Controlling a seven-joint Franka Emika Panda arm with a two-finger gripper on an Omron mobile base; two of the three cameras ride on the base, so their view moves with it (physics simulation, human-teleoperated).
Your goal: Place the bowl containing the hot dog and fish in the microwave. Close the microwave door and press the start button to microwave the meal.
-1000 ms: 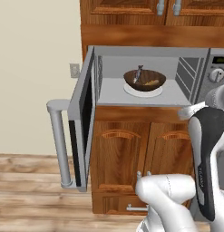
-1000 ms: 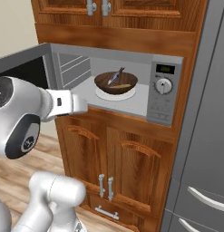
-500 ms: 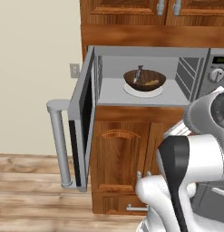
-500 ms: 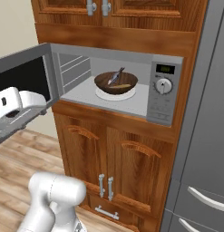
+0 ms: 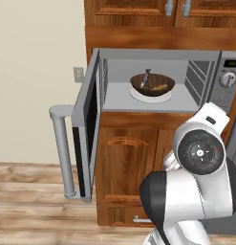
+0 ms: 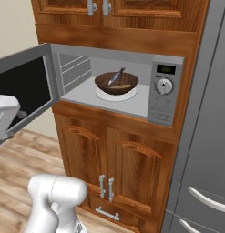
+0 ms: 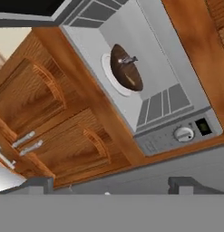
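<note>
The dark-brown bowl (image 5: 152, 85) (image 6: 116, 83) (image 7: 127, 69) sits on the white turntable inside the open microwave (image 5: 153, 103) (image 6: 104, 98). The grey fish (image 6: 116, 76) (image 7: 127, 59) leans on the bowl's rim, and the hot dog (image 6: 123, 86) lies beside it. The microwave door (image 5: 88, 125) (image 6: 23, 86) stands swung wide to the left, its bar handle (image 5: 62, 153) pointing outward. My gripper (image 7: 111, 186) is open and empty. It is well back from the microwave, looking at the bowl and the control panel (image 7: 177, 136) (image 6: 163, 93) from slightly above.
Wooden cabinet doors (image 6: 109, 154) (image 7: 36, 97) lie below the microwave, and more cupboards (image 5: 157, 12) hang above. A grey fridge (image 6: 205, 150) stands to the right. There is a wall outlet (image 5: 78, 74) left of the door and a wood floor (image 5: 38, 191) below.
My arm has swung back and to the left, away from the microwave opening, with its elbow rising at the lower right of the left base view. Bowl and door have not moved.
</note>
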